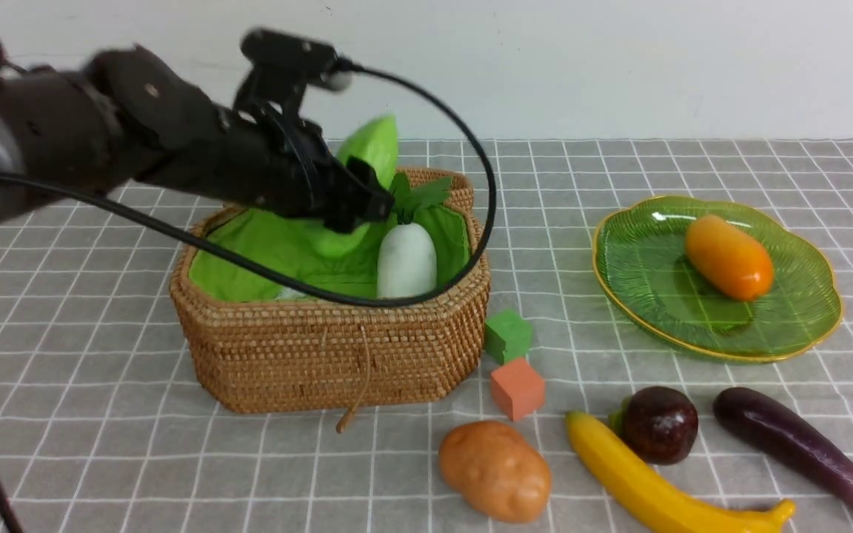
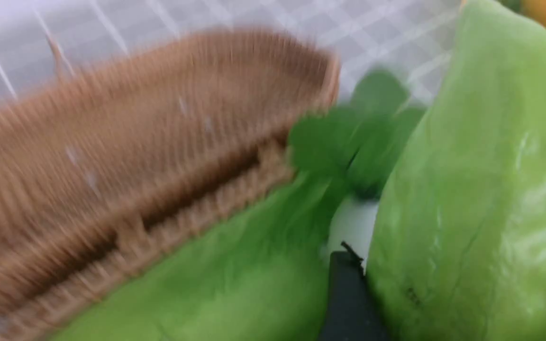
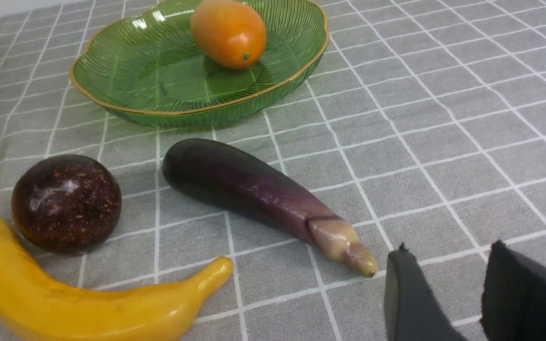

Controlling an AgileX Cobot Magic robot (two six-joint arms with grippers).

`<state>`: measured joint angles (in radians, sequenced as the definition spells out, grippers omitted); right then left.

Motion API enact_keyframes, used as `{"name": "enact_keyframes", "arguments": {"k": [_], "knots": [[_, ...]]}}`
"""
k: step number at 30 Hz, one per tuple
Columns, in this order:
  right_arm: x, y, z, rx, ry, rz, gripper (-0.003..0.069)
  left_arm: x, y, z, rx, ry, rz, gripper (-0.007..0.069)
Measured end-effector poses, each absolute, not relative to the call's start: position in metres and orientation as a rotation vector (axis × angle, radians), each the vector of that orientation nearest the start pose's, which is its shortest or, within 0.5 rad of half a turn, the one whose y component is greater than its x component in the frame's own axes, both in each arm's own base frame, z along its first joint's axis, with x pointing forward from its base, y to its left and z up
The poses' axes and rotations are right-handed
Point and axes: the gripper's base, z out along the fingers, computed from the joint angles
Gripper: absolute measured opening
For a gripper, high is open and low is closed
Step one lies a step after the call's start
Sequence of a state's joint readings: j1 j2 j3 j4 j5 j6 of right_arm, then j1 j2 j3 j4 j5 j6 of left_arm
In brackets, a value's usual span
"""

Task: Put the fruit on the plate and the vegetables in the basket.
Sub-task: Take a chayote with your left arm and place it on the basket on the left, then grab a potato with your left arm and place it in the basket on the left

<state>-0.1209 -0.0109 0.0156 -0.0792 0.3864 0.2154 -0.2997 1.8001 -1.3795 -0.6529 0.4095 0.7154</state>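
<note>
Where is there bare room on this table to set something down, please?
Tablecloth lies bare left of the basket and behind the plate; the plate's left half, beside the mango, is free too. Crowded: the front strip with potato, banana, maroon fruit and eggplant, and the basket, with radish and gourd.

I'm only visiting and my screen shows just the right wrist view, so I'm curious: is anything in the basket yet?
Observer: Yes, a white radish is in the basket, its leafy end toward the far rim.
Operator: What is the other arm doing?
Observer: The left gripper holds a light-green gourd over the basket's green lining.
Operator: Is there anything else I can't see?
Observer: A tan potato lies outside the basket, near its front right corner, close to an orange cube and a green cube.
</note>
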Motion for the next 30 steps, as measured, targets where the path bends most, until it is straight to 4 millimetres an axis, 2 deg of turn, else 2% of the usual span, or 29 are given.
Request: {"name": "enact_keyframes", "arguments": {"k": [3,9,11,14,17,21,23,24,26,27,29,30], "knots": [[0.051,-0.009,0.174,0.266,1.855,-0.013,0.024,0.391,-0.145,0.264,0.602,2.202,-0.396,0.0436],[0.051,-0.009,0.174,0.266,1.855,-0.013,0.024,0.389,-0.145,0.268,0.611,2.191,-0.391,0.0439],[0.051,-0.009,0.174,0.266,1.855,-0.013,0.024,0.388,-0.145,0.271,0.616,2.186,-0.389,0.0463],[0.051,-0.009,0.174,0.266,1.855,-0.013,0.024,0.382,-0.144,0.279,0.674,2.18,-0.372,0.0612],[0.051,-0.009,0.174,0.266,1.855,-0.013,0.024,0.377,-0.143,0.283,0.717,2.182,-0.363,0.0662],[0.051,-0.009,0.174,0.266,1.855,-0.013,0.024,0.365,-0.141,0.296,0.809,2.178,-0.347,0.0664],[0.051,-0.009,0.174,0.266,1.855,-0.013,0.024,0.354,-0.142,0.306,0.897,2.158,-0.338,0.0652],[0.051,-0.009,0.174,0.266,1.855,-0.013,0.024,0.336,-0.146,0.32,1.045,2.118,-0.334,0.0633],[0.051,-0.009,0.174,0.266,1.855,-0.013,0.024,0.308,-0.16,0.333,1.29,2.038,-0.355,0.0598],[0.051,-0.009,0.174,0.266,1.855,-0.013,0.024,0.304,-0.161,0.333,1.326,2.036,-0.366,0.0594],[0.051,-0.009,0.174,0.266,1.855,-0.013,0.024,0.272,-0.188,0.336,1.642,1.9,-0.416,0.0547],[0.051,-0.009,0.174,0.266,1.855,-0.013,0.024,0.27,-0.191,0.335,1.672,1.883,-0.414,0.054]]}}
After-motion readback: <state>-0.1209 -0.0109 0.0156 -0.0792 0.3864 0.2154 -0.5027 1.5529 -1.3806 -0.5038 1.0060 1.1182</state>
